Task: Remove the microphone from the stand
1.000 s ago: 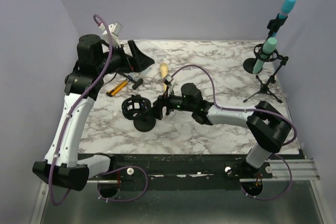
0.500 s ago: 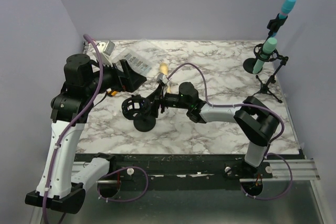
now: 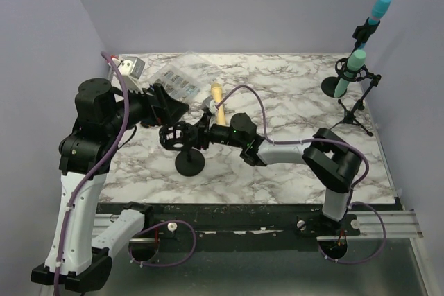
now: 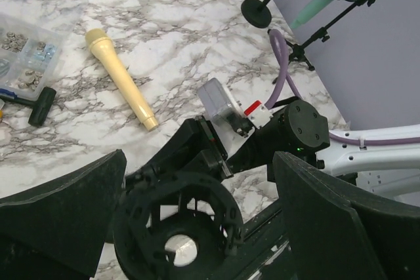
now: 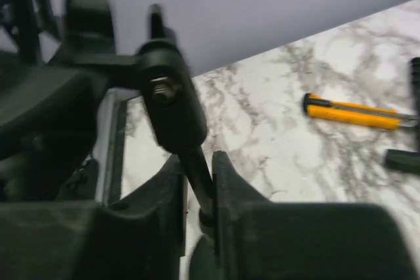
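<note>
A cream microphone (image 3: 217, 93) (image 4: 121, 77) lies flat on the marble table, apart from the small black stand. That stand has a round base (image 3: 189, 164) and an empty black ring mount (image 3: 175, 136) (image 4: 223, 201). My right gripper (image 3: 200, 134) (image 5: 197, 181) is shut on the stand's thin rod (image 5: 195, 170) just below the mount's pivot. My left gripper (image 3: 168, 110) (image 4: 197, 214) is open, its wide fingers (image 4: 65, 208) well above the ring mount without touching it.
Two teal microphones (image 3: 350, 67) (image 3: 379, 9) sit in taller stands at the back right, beside a tripod (image 3: 354, 112). A clear parts box (image 3: 173, 81) lies at the back left. An orange utility knife (image 5: 354, 113) and a black-handled tool (image 4: 42, 106) lie nearby.
My right gripper reached left and closed on the stand's rod. My left arm drew back toward the near left, bringing its open fingers nearer the ring mount.
</note>
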Controlling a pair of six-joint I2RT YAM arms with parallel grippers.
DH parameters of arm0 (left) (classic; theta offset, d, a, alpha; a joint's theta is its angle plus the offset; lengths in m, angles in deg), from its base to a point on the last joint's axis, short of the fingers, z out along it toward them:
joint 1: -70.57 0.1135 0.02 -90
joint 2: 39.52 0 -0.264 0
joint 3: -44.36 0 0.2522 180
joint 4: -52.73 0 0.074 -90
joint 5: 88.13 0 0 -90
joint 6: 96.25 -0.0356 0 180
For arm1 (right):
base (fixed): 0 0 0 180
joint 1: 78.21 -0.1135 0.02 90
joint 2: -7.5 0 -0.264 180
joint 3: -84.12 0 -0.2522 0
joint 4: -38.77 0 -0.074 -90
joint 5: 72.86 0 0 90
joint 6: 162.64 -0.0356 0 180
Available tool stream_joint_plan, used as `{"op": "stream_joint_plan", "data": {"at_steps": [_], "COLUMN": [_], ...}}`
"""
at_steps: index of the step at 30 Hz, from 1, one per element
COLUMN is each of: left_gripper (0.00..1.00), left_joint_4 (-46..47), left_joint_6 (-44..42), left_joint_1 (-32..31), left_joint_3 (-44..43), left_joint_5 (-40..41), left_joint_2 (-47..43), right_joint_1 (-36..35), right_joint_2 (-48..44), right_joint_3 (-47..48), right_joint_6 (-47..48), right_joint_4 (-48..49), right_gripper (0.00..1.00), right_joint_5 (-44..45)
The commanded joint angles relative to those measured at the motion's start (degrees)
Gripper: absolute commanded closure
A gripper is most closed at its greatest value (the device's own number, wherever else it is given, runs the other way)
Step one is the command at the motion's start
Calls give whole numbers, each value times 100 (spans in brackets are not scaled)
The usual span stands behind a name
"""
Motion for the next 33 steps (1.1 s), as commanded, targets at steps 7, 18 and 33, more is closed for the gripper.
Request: {"op": "stream_joint_plan", "data": {"at_steps": [7,18,33], "left_gripper": [1,2,6], "left_joint_4": [325,677,963], "left_joint_6": [248,846,1617], "left_joint_1": [20,4,-112], "left_joint_3": [-55,142,1650], "left_joint_5": [38,-713,0], "left_joint_2": [-202,150,-597], "right_joint_1": [-76,-242,-977], "right_joint_2": [-1839,-2410,-1888], "right_joint_3": [-862,-1757,-1227], "right_joint_6": [112,209,210], "right_joint_4": [-1706,-1220,-1749], "right_gripper": [99,99,62], "right_joint_5": [3782,5753,6424]}}
